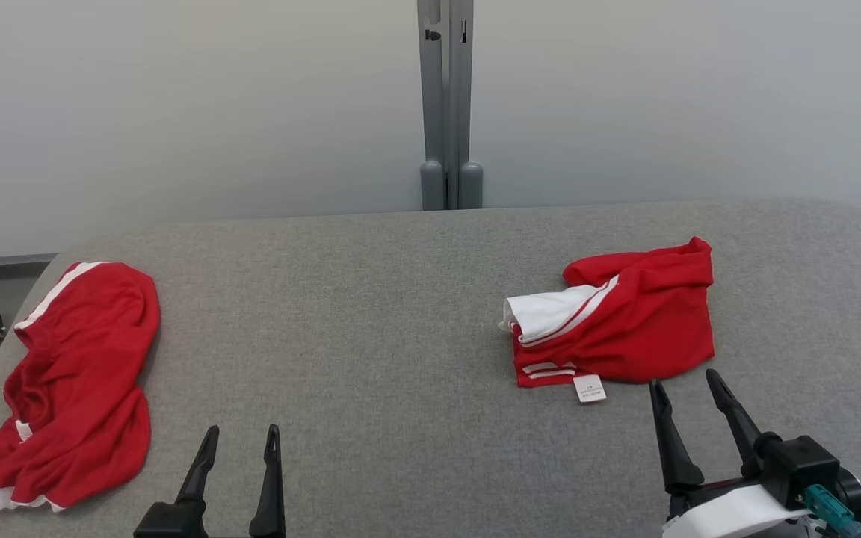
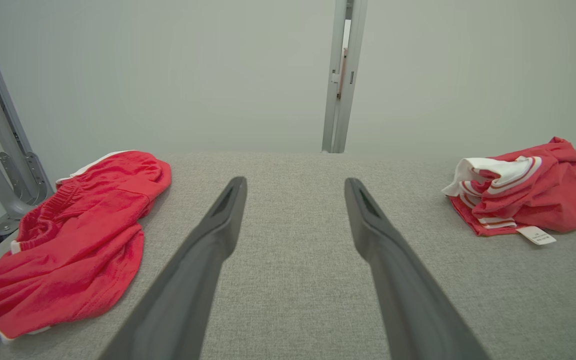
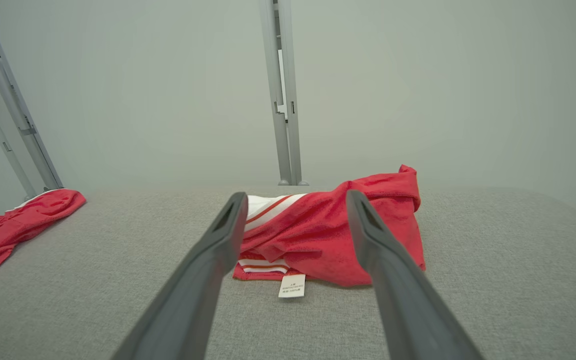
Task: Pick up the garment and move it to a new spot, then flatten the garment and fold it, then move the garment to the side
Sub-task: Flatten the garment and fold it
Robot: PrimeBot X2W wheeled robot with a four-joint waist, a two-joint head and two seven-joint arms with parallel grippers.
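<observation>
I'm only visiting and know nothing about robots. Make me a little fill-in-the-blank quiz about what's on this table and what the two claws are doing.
1. Both garments on the grey table are mostly ____.
2. The left gripper has its jaws ____ and holds nothing.
3. The right gripper points at the crumpled garment, whose near edge carries a small white ____.
4. The other garment lies toward the table's ____ end.
Missing words: red; open; label; left.
</observation>
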